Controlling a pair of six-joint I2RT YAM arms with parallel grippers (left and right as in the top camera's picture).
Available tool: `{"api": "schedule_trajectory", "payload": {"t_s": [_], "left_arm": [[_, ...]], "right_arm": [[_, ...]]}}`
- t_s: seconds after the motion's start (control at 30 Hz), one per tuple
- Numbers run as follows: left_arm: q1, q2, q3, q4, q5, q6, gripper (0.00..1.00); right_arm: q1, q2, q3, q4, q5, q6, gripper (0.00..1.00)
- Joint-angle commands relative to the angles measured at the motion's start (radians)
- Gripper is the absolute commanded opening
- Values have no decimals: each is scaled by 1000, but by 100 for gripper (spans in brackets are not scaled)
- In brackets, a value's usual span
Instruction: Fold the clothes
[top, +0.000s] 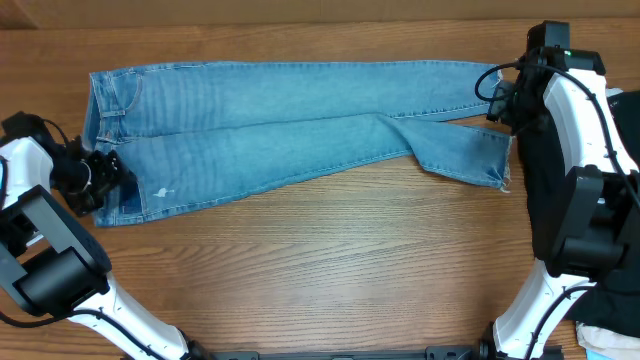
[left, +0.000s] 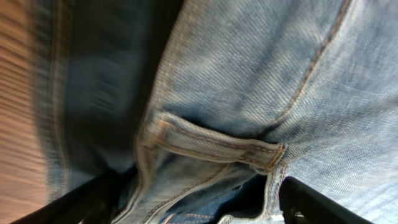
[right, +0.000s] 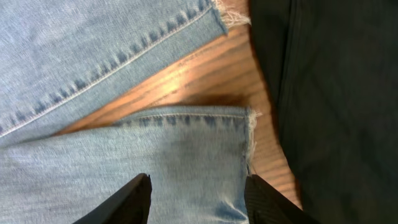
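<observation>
Progress: early, judging by the layout; no fold made yet, full length spread out.
Left to do: likely one end brought over the other, then halved again; a judgement only.
Jeans (top: 300, 140): lie flat across the far half of the worktop (top: 320, 280), waist at the left, hems at the right.
Legs: run close together for most of the length, part toward the hems with a wedge of bare wood between.
Look: light blue denim, paler along the mid-leg, orange stitching, loose frayed threads at the hems (right: 186, 115), small pale rip (top: 163, 192) near the left end.
Left jaws: sit at the near corner of the waist, stand apart with the waistband and a belt loop (left: 217, 149) bunched between; no pinch visible.
Right jaws: hover at a leg's hem at the right end, stand apart over flat denim, grasp nothing; contact with the cloth impossible to tell.
Black garment (right: 336, 93): lies just beside the hems on the right, with a narrow strip of wood between.
</observation>
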Motion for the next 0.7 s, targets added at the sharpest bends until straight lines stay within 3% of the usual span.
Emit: {"api": "schedule_trajectory", "payload": {"t_s": [0.0, 0.03, 0.17, 0.2, 0.3, 0.33, 0.43, 0.57, 0.67], "left_arm": [[5, 5, -20, -7, 31, 21, 33], [10, 5, -7, -23, 31, 20, 22], [23, 5, 110, -113, 30, 19, 20], [23, 5, 146, -137, 30, 20, 20], [23, 5, 203, -175, -8, 23, 15], [23, 5, 203, -177, -15, 23, 14], [25, 5, 202, -180, -50, 23, 8], [33, 5, 202, -160, -219, -4, 4], [46, 5, 203, -135, -287, -3, 4]], "right_arm": [[-7, -15, 5, -43, -32, -5, 51], [-7, -15, 5, -69, -57, -5, 51], [-6, -15, 2, -160, -216, -54, 50], [-6, -15, -11, -168, -216, -52, 43], [-6, -14, -127, -74, -206, -53, 10], [-6, -14, -187, 3, -189, -53, 6], [-6, -14, -310, 202, -155, -53, 4], [-6, 5, -455, 434, -109, -52, 4], [-9, 29, -470, 496, 1, -53, 4]]}}
